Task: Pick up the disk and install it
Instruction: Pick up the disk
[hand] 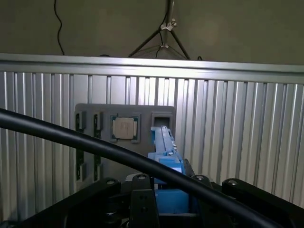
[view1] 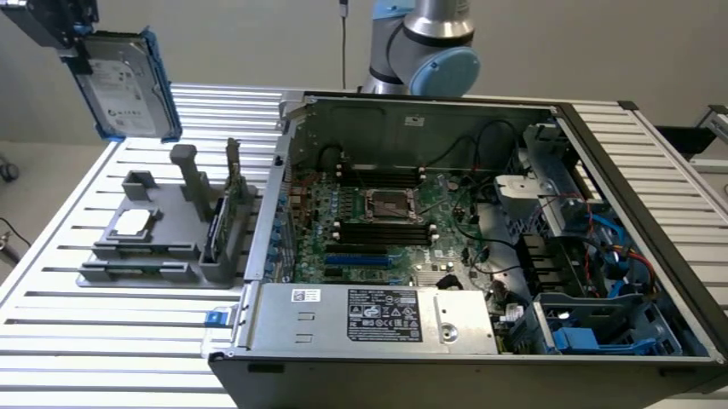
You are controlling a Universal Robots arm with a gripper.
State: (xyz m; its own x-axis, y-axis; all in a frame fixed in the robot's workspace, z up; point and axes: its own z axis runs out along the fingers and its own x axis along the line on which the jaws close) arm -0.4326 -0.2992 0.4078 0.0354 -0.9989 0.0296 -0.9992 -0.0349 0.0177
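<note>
The disk [view1: 123, 85], a silver-grey drive with a white label in a blue carrier, hangs in the air above the table's far corner on the exterior view's left, label facing the camera. My gripper [view1: 78, 47] is shut on its upper end, well clear of the grey fixture below. In the wrist view the disk [hand: 164, 152] appears edge-on, its blue frame running out from between my fingers over the slatted table.
An open computer case [view1: 285, 170] lies on the slatted table, with a motherboard, a silver power-supply box [view1: 370, 317] and blue drive bays [view1: 592, 328]. The grey fixture [view1: 159, 256] holds a small square chip [view1: 132, 223] and an upright card [view1: 234, 196]. A black cable [hand: 95, 147] crosses the wrist view.
</note>
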